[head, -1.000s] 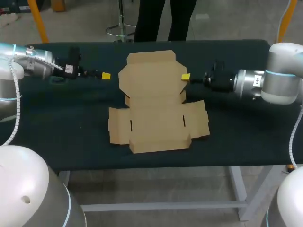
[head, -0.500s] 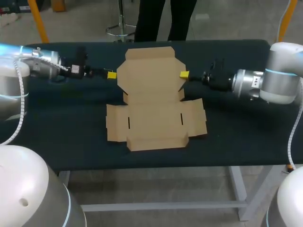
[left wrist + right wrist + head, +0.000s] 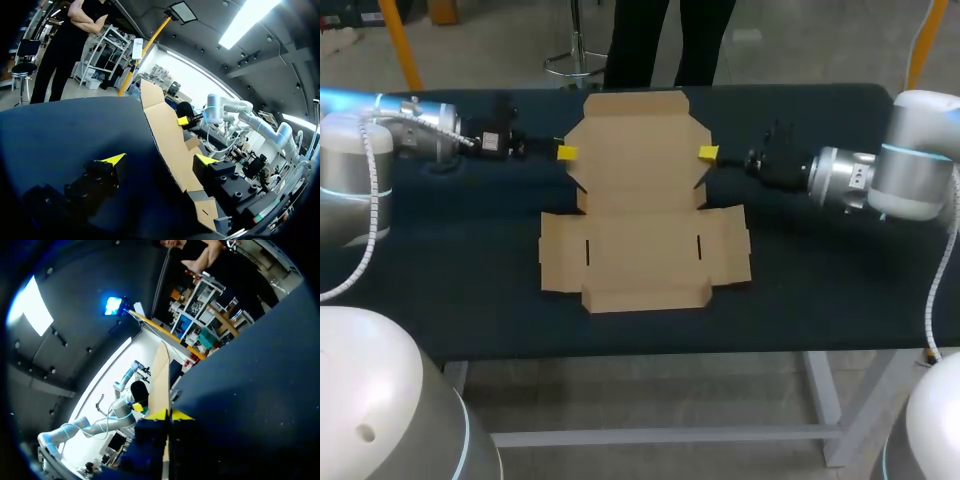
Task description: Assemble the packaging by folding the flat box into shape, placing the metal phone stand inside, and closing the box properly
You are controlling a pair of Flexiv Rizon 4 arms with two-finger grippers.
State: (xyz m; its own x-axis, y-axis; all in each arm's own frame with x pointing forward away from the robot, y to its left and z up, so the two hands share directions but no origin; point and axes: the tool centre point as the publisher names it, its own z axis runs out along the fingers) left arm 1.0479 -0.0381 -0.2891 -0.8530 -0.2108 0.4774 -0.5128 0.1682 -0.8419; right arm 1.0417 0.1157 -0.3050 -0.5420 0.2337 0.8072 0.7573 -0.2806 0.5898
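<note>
The box is a sheet of plain brown cardboard, spread unfolded near the middle of the dark table. Two short slots are cut in its middle panel. Its lid panel, the part farthest from the robot, is tilted up off the table, while the nearer panels lie flat.

The right pincer comes in from the right and meets the right edge of the lid panel. In the right wrist view its yellow tips sit narrow, close together, with the thin cardboard edge pinched between them from both sides, so it holds the box.

The left pincer is at the left edge of the lid panel, straight across from the right one. In the left wrist view its fingers stand wide apart. The raised cardboard runs through the gap, close to one finger and well off the other, and this pincer grips nothing. Past the sheet in that view, the right pincer's yellow tip shows at the panel's far edge.
</note>
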